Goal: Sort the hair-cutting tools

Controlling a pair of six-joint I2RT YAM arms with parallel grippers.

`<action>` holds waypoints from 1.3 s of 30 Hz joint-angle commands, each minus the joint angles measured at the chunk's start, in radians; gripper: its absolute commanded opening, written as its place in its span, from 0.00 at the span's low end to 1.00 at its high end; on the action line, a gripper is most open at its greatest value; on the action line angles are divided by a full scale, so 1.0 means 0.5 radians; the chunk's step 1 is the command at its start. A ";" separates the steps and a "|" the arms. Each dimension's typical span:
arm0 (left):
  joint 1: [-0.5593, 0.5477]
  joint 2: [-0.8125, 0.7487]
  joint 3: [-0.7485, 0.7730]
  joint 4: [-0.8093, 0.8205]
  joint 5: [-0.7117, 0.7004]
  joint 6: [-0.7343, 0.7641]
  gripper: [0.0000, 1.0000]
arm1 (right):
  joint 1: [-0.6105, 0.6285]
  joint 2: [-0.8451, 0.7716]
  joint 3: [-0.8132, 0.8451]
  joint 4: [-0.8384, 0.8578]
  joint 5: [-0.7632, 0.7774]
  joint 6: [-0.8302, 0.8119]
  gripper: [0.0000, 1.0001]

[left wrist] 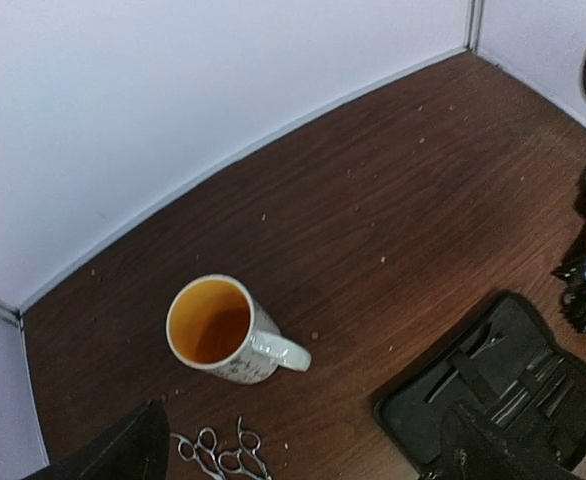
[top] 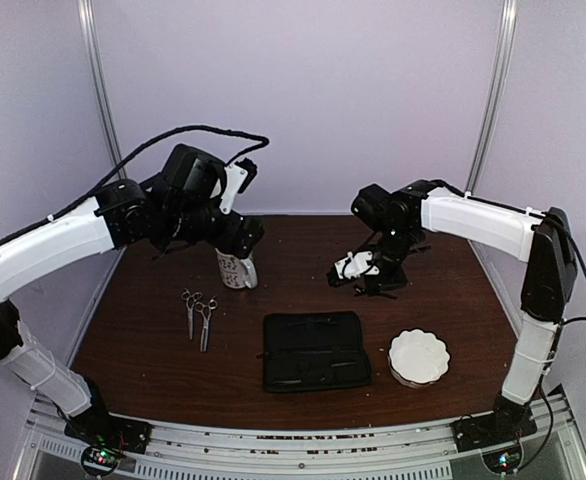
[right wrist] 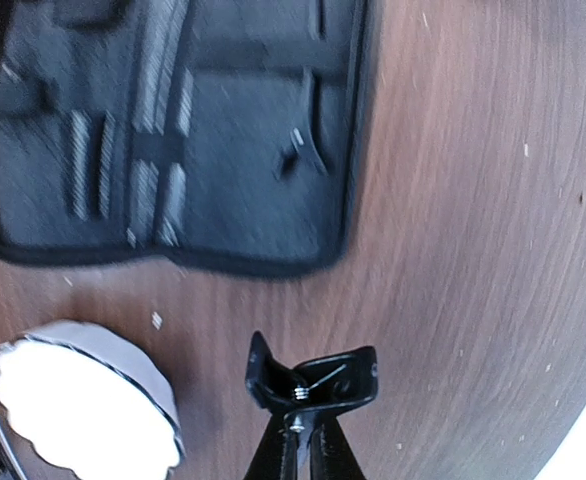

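— Pale lilac walls close in our dark brown wooden table (top: 153,350). What have we on the left?
— Our left gripper (top: 238,238) hangs high over the back-left of the table, jaws spread wide, holding nothing. Its wrist camera shows two dark fingers (left wrist: 123,455), cut by the bottom edge.
— And below it?
— Two silver scissors (top: 198,317) lie side by side on the wood, rings toward the back wall, just in front of the white mug (top: 236,270). In the left wrist view we see only their rings; the blades are cut off.
— Can we read anything on the mug?
— We cannot: its dark pattern is too small to make out.
— The middle?
— The black case (top: 316,352) lies open flat. In the blurred right wrist view a small black clip-like piece (right wrist: 298,150) rests on its lining near one edge.
— And the right?
— Our right gripper (right wrist: 298,450) is pressed together on a black clip (right wrist: 313,375), pinching its tail over bare wood beside the case. From overhead we can hardly tell the clip from the dark fingers. A white scalloped dish (top: 419,357) stands just right of the case, partly cut off in the wrist view.
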 commanded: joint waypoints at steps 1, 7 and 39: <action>0.083 -0.042 -0.165 -0.256 -0.029 -0.278 0.97 | 0.138 -0.070 0.055 0.041 -0.257 0.223 0.00; 0.172 -0.207 -0.483 -0.337 0.014 -0.571 0.97 | 0.355 -0.035 0.167 0.227 -0.612 0.502 0.00; 0.309 -0.481 -1.151 -0.114 0.296 -0.886 0.90 | 0.657 0.651 0.536 0.582 -0.365 0.730 0.00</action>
